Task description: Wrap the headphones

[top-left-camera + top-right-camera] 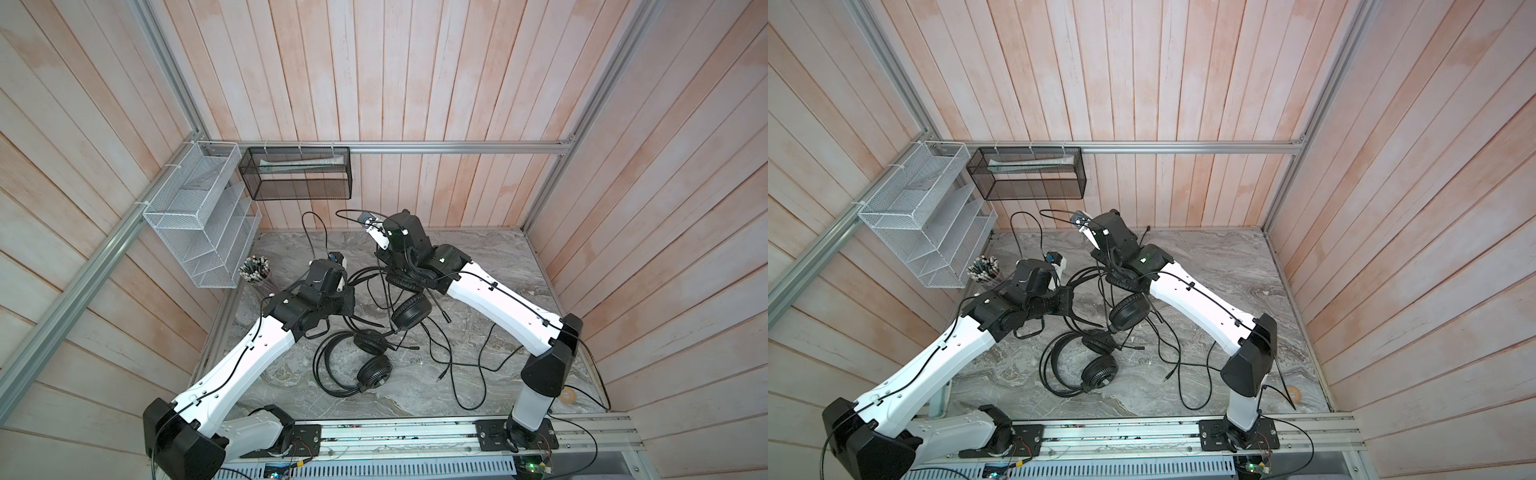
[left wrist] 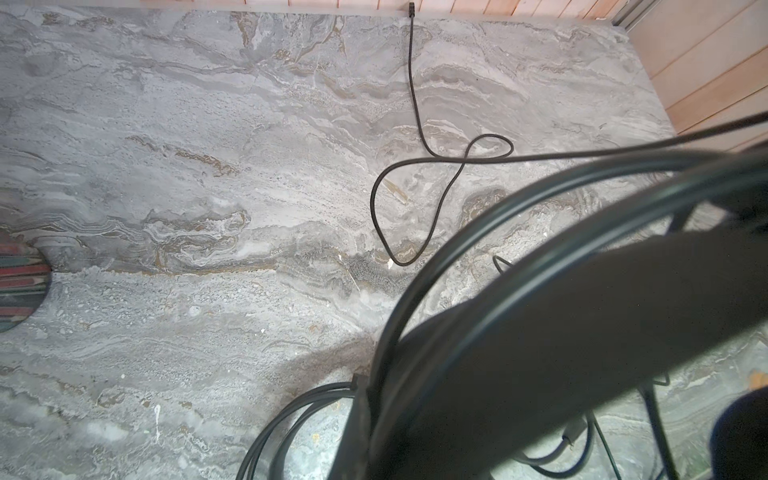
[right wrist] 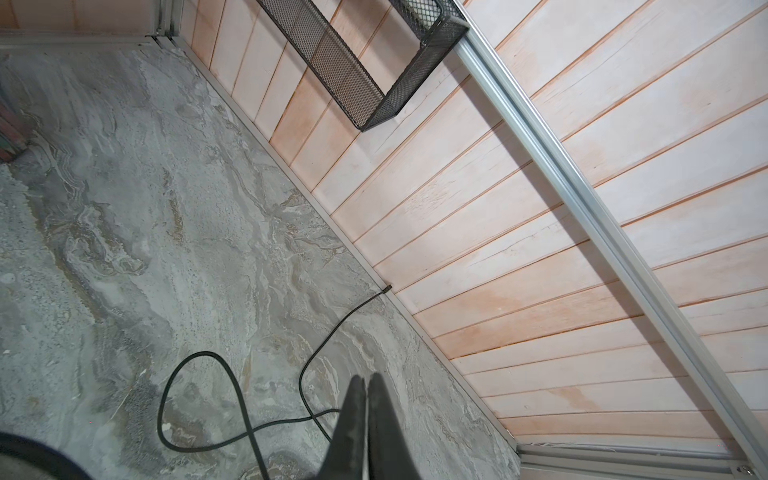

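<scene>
Pale pink plank walls [image 1: 415, 83] enclose a grey marbled counter [image 1: 498, 249]. A black mesh basket [image 1: 299, 189] hangs from an aluminium rail [image 1: 457, 146]. A white wire rack [image 1: 195, 232] hangs just beside the basket, and the counter lies below it.

**Bench layout from my station**

I am seeing one headset lying mid-bench and another held up in my left gripper. The near headset [image 1: 374, 372] is sitting toward the front rail [image 1: 374, 434], and the far headset [image 1: 409, 309] is held up just behind it, partly under my right arm [image 1: 498, 299]. A cable [image 2: 415, 187] is looping behind them, its plug [image 3: 387, 287] resting against the back wall [image 1: 415, 83]. A pencil cup [image 1: 254, 270] is standing at the left beside the wire rack [image 1: 199, 232], and a mesh basket [image 1: 297, 174] is hanging on the back wall.
</scene>
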